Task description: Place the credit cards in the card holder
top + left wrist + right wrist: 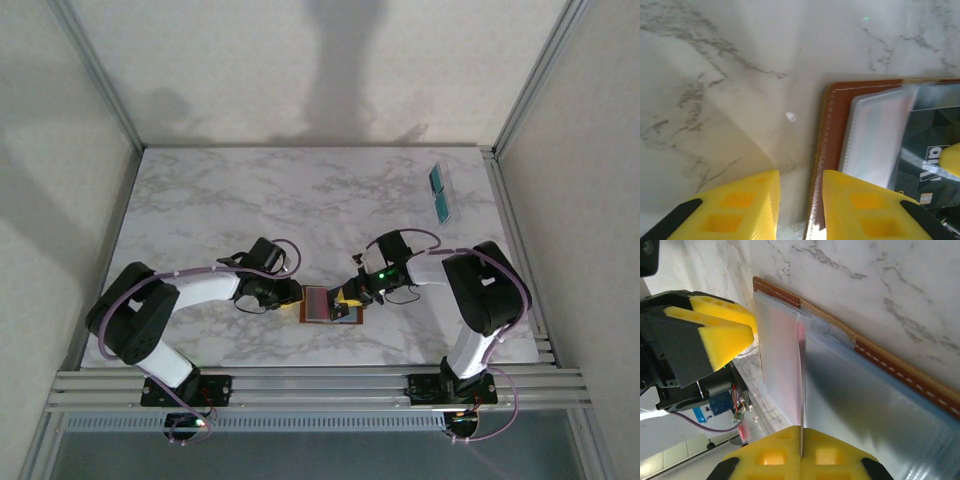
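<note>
The brown card holder lies open on the marble between both grippers, its stitched edge and clear inner pockets in view. My right gripper is shut on a thin dark printed credit card, seen edge-on and standing against a clear pocket. A pale card lies inside the holder. My left gripper straddles the holder's left edge with a narrow gap between its fingers; one finger lies over the leather, the other over the table.
A clear oblong tray holding teal cards sits at the table's far right. The left gripper's yellow finger stands close beside the wallet in the right wrist view. Metal frame rails run along the table's edges.
</note>
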Robot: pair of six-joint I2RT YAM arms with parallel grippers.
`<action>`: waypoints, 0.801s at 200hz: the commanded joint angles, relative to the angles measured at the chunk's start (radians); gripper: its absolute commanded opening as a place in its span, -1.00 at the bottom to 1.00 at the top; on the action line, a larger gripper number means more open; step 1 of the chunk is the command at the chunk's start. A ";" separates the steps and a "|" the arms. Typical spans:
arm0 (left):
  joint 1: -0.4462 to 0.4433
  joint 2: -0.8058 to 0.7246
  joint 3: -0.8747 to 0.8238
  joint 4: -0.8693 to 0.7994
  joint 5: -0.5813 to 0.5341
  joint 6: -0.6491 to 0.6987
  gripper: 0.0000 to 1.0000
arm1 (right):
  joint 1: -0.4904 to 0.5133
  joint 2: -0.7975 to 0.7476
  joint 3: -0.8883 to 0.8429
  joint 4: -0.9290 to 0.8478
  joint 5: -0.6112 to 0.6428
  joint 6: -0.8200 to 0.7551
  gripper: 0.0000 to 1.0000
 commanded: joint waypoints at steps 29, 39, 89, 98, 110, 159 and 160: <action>-0.007 0.032 -0.016 0.002 -0.008 0.016 -0.58 | 0.019 0.030 -0.005 0.021 0.016 -0.011 -0.99; -0.008 0.033 -0.021 0.005 -0.007 0.014 -0.60 | 0.018 0.034 0.001 0.015 0.016 -0.011 -0.89; -0.010 0.043 -0.025 0.017 0.004 0.010 -0.63 | 0.032 -0.013 0.001 -0.027 0.122 0.020 -0.41; -0.010 0.043 -0.026 0.021 0.008 0.008 -0.64 | 0.035 -0.032 0.008 -0.063 0.148 0.012 -0.40; -0.010 0.048 -0.018 0.019 0.016 0.012 -0.65 | 0.038 -0.060 0.013 -0.108 0.175 0.007 -0.39; -0.020 0.054 -0.007 0.021 0.049 0.026 -0.70 | 0.041 -0.103 0.037 -0.209 0.234 0.007 -0.42; -0.021 0.055 -0.006 0.020 0.050 0.026 -0.70 | 0.041 -0.104 0.036 -0.208 0.234 0.009 -0.42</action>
